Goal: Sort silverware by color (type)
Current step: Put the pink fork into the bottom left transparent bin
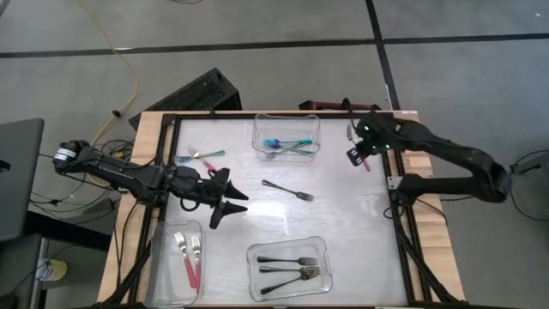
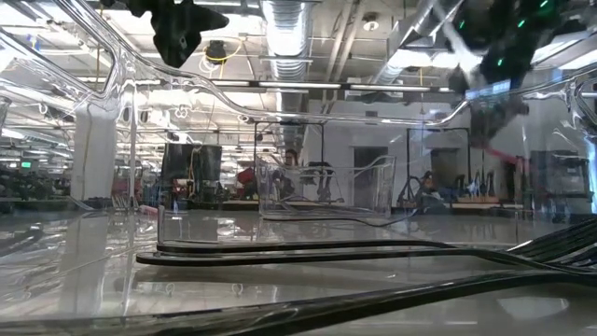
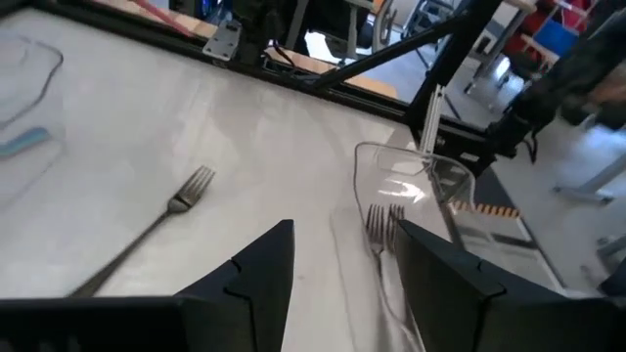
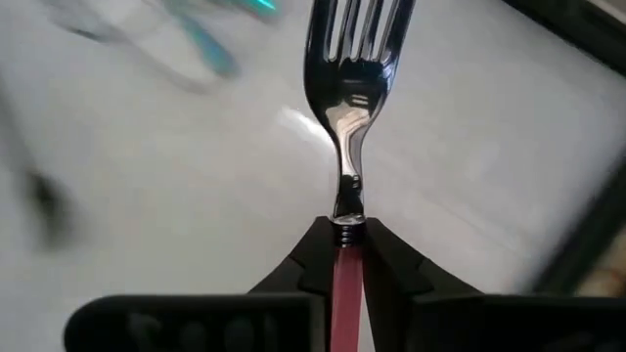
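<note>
right gripper (image 4: 344, 256): clamped on red-handled fork (image 4: 347, 108), above the table's right side near the teal-fork bin (image 1: 286, 137)
left gripper (image 1: 230, 199): fingers apart, empty, mid-left of table
loose dark fork (image 1: 288, 190): table centre
red forks bin (image 1: 178, 257): front left
black forks bin (image 1: 288, 268): front centre

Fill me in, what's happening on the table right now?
The right gripper has its jaws shut on a red-handled fork, held above the table's right edge. The left gripper, jaws open, hovers mid-table near a lone dark fork. Bins are partly filled: teal forks at the far side, black forks near, red forks near-left. A few forks remain loose.
</note>
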Motion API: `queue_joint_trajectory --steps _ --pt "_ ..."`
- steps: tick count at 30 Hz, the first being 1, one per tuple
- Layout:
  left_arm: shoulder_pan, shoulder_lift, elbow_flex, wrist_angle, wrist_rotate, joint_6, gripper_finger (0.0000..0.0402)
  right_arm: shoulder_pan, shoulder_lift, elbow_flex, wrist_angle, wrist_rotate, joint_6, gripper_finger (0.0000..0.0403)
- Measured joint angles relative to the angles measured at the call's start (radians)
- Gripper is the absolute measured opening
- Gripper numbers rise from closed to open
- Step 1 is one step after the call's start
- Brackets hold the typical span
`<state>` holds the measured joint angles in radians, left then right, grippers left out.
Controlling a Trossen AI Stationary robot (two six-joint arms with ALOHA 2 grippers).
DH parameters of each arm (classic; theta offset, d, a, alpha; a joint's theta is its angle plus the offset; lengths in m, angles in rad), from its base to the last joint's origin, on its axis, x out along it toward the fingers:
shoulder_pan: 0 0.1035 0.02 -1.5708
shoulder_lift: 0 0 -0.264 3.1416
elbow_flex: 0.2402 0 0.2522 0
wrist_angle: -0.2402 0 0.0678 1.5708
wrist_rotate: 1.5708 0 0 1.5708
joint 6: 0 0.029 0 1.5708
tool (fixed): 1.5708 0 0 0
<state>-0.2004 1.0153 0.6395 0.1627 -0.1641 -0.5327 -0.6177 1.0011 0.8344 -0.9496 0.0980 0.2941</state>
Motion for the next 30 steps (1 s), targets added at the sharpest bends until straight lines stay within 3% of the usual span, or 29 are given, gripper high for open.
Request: queue_joint_trajectory --steps 7,12,20,30 --pt "0.041 0.000 0.000 0.006 -0.001 0.062 0.0162 0.220 -0.163 0.000 0.193 -0.057 0.224 0.0054" --pt "0.052 0.000 0.000 0.012 -0.001 0.069 0.0162 0.416 -0.180 0.001 0.471 -0.011 0.328 0.0054" --pt "0.052 0.001 0.000 0.057 -0.078 0.090 0.0162 0.677 0.006 0.002 0.913 0.209 0.335 0.0054" --pt "0.052 0.146 0.002 0.264 -0.110 0.081 0.0162 0.729 0.285 0.003 1.405 0.219 0.323 0.0054"
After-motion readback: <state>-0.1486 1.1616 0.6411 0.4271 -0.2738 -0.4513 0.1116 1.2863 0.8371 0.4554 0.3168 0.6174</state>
